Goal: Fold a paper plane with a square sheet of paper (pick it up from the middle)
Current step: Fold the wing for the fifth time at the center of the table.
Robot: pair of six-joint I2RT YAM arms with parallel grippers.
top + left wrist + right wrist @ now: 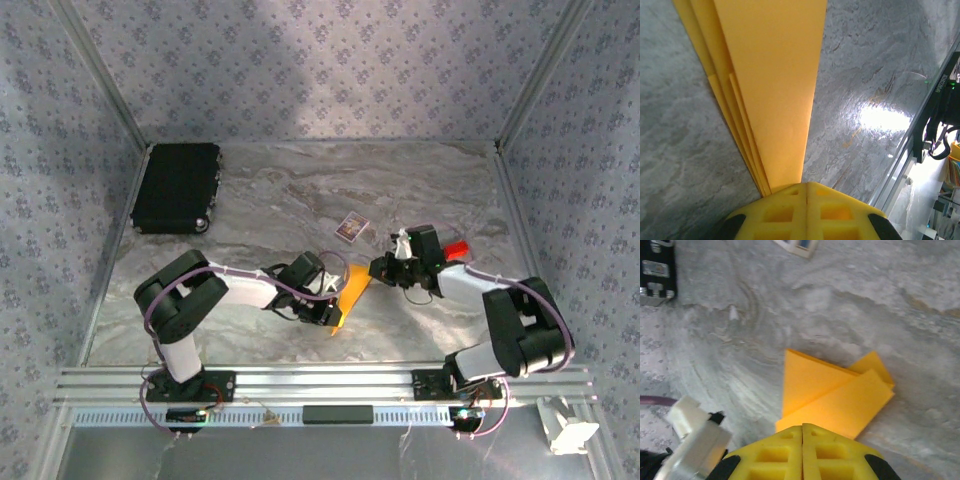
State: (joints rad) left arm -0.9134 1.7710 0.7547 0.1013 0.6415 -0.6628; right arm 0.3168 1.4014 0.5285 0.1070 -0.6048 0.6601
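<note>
The orange-yellow sheet of paper is folded into a slim layered paper plane (352,296) lying between the two arms at the middle of the marble table. My left gripper (333,303) holds its lower left side. In the left wrist view the jaws (806,184) are shut on the stacked folds (775,90), which run away from the tips. My right gripper (378,270) is at the paper's upper right end. In the right wrist view its jaws (802,426) are shut on nothing, over the near edge of a folded wing (840,395).
A black case (177,187) lies at the back left. A small purple-and-white patterned card (350,228) sits just behind the grippers, and a tiny red block (456,249) lies by the right arm. An aluminium rail (320,382) runs along the near edge.
</note>
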